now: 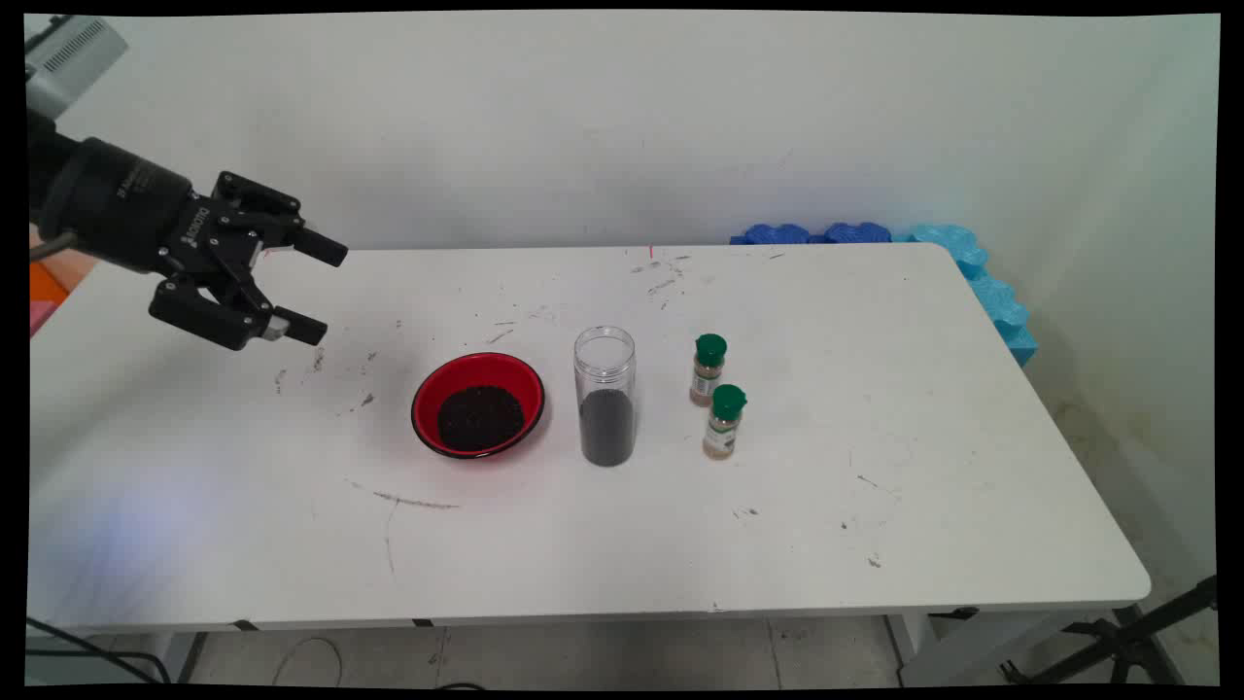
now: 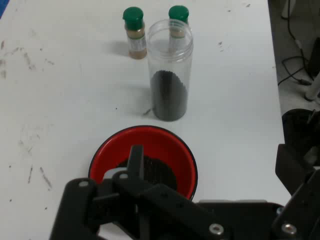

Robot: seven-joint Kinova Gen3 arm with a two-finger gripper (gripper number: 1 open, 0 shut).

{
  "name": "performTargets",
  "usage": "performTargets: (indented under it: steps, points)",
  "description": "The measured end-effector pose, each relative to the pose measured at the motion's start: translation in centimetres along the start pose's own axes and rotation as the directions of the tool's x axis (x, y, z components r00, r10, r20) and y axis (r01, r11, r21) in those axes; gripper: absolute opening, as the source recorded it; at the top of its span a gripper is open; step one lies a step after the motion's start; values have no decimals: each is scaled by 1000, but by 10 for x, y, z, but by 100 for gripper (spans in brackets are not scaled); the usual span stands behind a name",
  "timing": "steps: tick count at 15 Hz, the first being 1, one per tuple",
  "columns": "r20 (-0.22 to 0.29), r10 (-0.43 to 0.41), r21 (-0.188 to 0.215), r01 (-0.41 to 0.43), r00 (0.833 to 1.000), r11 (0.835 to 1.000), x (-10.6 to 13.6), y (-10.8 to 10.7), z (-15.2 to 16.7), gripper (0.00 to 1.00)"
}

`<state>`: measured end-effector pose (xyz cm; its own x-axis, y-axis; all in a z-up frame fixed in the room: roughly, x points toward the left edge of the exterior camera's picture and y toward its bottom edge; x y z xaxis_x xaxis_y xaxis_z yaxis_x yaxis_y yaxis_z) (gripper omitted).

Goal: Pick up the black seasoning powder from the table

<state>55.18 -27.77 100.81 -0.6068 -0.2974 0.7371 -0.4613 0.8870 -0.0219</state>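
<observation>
round red bowl (image 1: 477,403): glossy, smooth | tall clear plastic jar (image 1: 604,394): shiny | white table (image 1: 875,486): matt, scuffed | black gripper (image 1: 316,289): matt

My white table (image 1: 875,506), scuffed with dark marks, stands against a plain white wall (image 1: 583,117). Blue foam padding (image 1: 982,277) lines the table's far right corner. Below the table, grey floor (image 1: 632,656) shows, with a black stand (image 1: 1127,642) beside its right leg.

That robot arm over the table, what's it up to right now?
The arm's black tool hangs open above the table's left part, holding nothing. Nearest to it is a red bowl with dark grains in it. Beside the bowl stands a clear jar, uncapped and partly filled with the same dark stuff, then two small green-capped spice bottles. All of them rest on the white table, untouched.
</observation>
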Motion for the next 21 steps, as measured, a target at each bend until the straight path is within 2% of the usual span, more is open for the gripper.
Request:
performTargets:
  steps: [4,6,11,21]
  points:
    - [-4,-20,14,20,1000,1000,-10,-3,7,100]
    - [-11,-30,34,30,999,999,-16,-5,14,100]
    - [-28,-34,59,36,999,998,-31,-4,42,100]
    - [-59,-16,24,17,998,1000,-46,-4,135,100]
